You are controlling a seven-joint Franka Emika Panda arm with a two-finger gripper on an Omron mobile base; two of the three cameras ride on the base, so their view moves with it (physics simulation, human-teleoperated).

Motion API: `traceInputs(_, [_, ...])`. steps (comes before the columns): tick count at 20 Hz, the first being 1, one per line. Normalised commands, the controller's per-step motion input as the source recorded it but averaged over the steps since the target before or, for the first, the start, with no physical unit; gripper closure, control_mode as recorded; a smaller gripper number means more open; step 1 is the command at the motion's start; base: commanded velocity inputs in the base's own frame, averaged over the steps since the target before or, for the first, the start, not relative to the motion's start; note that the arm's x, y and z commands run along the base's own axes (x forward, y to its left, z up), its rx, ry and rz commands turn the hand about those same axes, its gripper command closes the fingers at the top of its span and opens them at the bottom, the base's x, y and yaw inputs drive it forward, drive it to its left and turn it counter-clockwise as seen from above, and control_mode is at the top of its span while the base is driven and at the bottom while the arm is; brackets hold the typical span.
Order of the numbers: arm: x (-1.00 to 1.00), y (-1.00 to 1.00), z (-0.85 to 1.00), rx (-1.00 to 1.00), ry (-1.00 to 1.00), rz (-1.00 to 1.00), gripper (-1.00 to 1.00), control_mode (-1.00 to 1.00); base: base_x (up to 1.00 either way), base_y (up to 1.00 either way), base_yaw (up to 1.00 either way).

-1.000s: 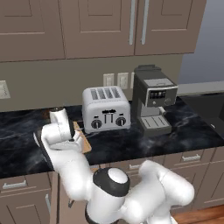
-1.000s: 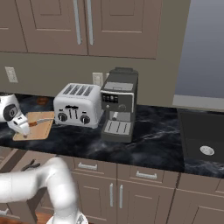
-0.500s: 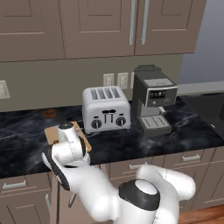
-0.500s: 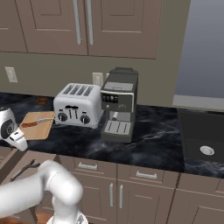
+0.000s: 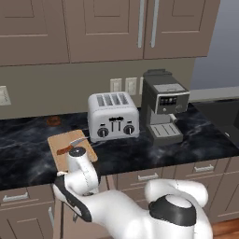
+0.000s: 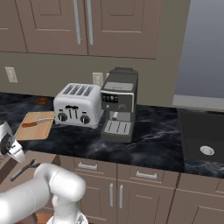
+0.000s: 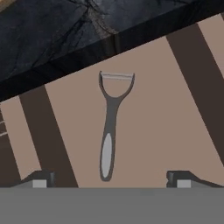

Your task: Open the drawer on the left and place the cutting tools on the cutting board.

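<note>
Left base view first: the board (image 5: pixel 71 147) sits on the counter left of the toaster (image 5: pixel 113 115), and the knife (image 5: pixel 70 146) is already lying on it. The arm is bent low in front of the cabinets, hand down below the counter edge.

Right base view: same board (image 6: pixel 34 125) with the knife (image 6: pixel 37 123) on top, and down at lower left there's a slim dark tool (image 6: pixel 23 169) lying in the open drawer (image 6: pixel 8 164), just below the wrist. Too small here to say what it is.

Hand view: the gripper (image 7: pixel 109 178) is spread wide, nothing between the fingertips (image 7: pixel 40 178), hovering over the tan drawer floor (image 7: pixel 166 122). The tool (image 7: pixel 110 127) right under it looks like a Y-shaped peeler to me, not scissors.

So my worry is it grabs the wrong thing, or if it is the right one, it's thin and flat on the floor, so the tips could scrape the bottom, shove it sideways or pinch only the edge and drop it on the way up. Lifting out, it could also clip the counter lip
</note>
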Motion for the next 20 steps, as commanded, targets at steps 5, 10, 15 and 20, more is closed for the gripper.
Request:
traceInputs(5, [0.00,-0.23,-0.18,0.01,0.01,0.00,-1.00,-1.00,0.00,0.00,0.00])
traceInputs(10, [0.00,-0.20,-0.01,0.03,0.02,0.00,-1.00,-1.00,0.00,0.00,0.00])
traceInputs(15, [0.01,-0.06,-0.15,0.00,0.03,0.00,-1.00,-1.00,0.00,0.00,0.00])
traceInputs(20, [0.12,0.00,-0.17,0.00,0.06,0.02,-1.00,-1.00,0.00,0.00,0.00])
